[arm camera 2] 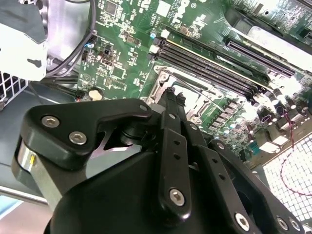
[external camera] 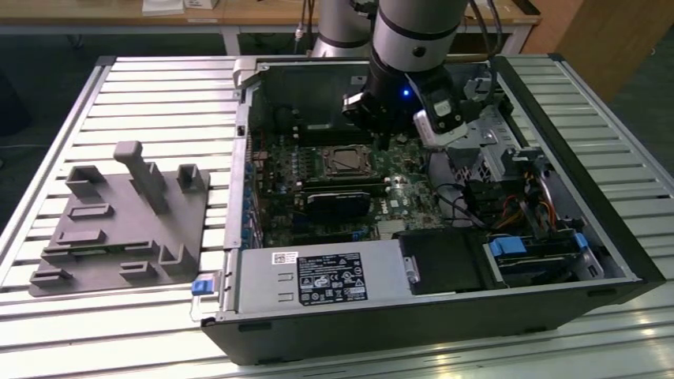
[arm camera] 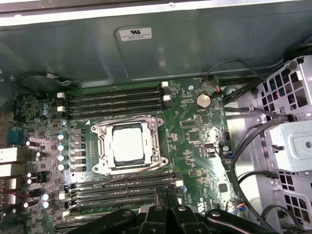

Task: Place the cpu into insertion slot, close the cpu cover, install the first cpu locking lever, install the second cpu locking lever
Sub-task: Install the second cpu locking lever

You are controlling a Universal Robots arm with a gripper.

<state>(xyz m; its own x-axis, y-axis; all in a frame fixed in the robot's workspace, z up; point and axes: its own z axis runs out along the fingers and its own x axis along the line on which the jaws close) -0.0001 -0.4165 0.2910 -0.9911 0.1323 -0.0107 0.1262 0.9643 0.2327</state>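
Jaws appear closed and empty above the cpu (arm camera: 127, 146), seated under the cpu cover (arm camera: 100, 148); unlatched levers could be snagged.

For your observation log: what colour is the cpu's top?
Dull silver-grey, clearest in the first wrist view: the cpu.

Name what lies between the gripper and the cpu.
In the first wrist view, a bank of long black memory slots crosses the green board between the gripper and the cpu, which sits under its cover.
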